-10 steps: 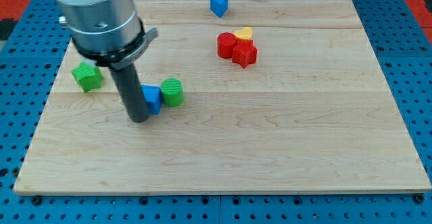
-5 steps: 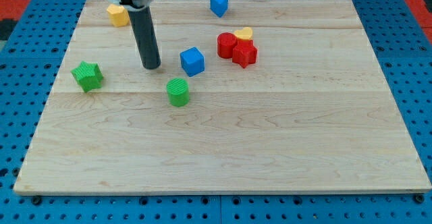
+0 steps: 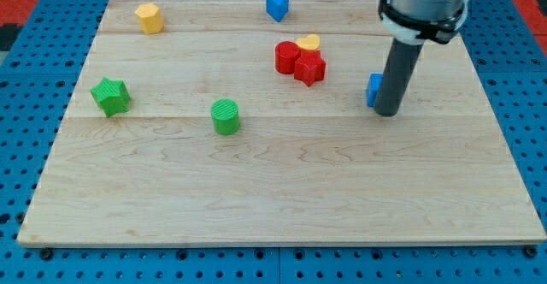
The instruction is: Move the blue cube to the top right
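Jaws we have none: our arm ends in a bare rod, and my tip (image 3: pixel 388 113) rests on the board (image 3: pixel 282 198) toward its right side, about mid-height. Mostly hidden behind the rod, the blue cube (image 3: pixel 373 90) peeks out on its left, touching or nearly so. Top right corner lies up and right of it. Our worry: with the tip low and right of the cube, a push could shove it left, toward the red blocks (image 3: pixel 300 62) and yellow block (image 3: pixel 308 42), or let it slip off sideways.
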Controlling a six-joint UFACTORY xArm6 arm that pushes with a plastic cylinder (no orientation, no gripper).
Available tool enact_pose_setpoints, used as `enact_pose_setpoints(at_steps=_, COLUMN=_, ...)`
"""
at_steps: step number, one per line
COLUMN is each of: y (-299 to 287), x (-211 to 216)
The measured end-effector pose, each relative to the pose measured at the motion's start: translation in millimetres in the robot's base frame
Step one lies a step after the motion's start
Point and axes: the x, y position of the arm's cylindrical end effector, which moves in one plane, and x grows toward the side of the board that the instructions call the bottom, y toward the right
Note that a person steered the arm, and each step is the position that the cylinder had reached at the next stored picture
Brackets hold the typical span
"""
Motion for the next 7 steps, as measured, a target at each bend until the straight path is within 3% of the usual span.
enact_pose_setpoints(at_steps=2, y=2, x=-131)
enact_pose_setpoints(at_steps=5, y=-110, x=-138)
enact_pose_setpoints(at_steps=7, y=-8, x=-159)
